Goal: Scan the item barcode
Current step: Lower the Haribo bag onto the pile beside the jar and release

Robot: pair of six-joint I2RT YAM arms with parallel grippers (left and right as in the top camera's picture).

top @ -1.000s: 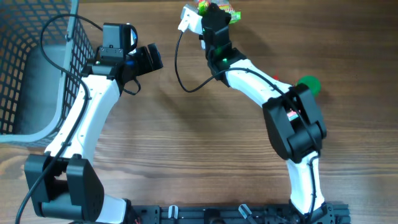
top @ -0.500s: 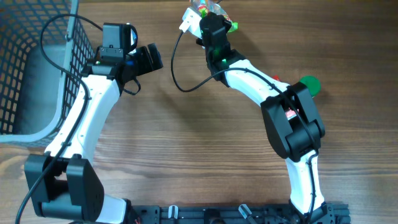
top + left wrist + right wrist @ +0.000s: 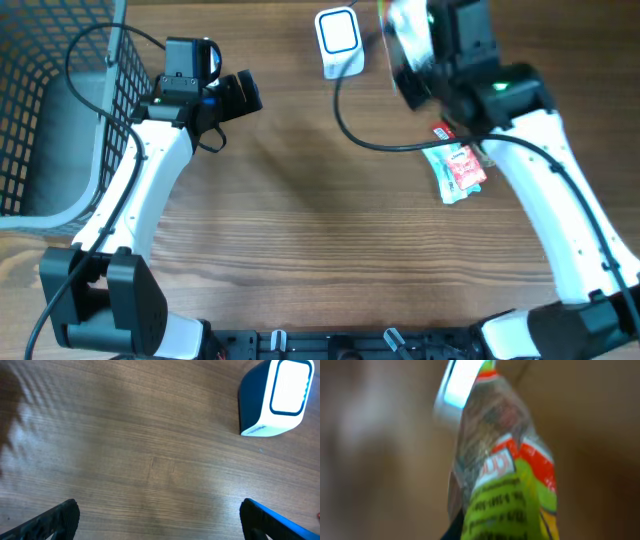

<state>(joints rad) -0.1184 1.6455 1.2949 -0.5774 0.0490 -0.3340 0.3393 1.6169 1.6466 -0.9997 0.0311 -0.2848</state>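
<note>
Wire basket (image 3: 40, 120) at upper left; a red-white sachet (image 3: 458, 172) lies right of centre. Upper right, the right gripper (image 3: 418, 58) pinches a green-labelled packet (image 3: 505, 487) beside the scanner (image 3: 338, 40). The left gripper (image 3: 244, 93) hovers with its jaws spread wide.

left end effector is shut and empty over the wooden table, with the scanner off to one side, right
No: the left end effector is open, not shut; the left wrist view shows its fingers wide apart. It is empty over the wooden table, with the scanner off to one side.
</note>
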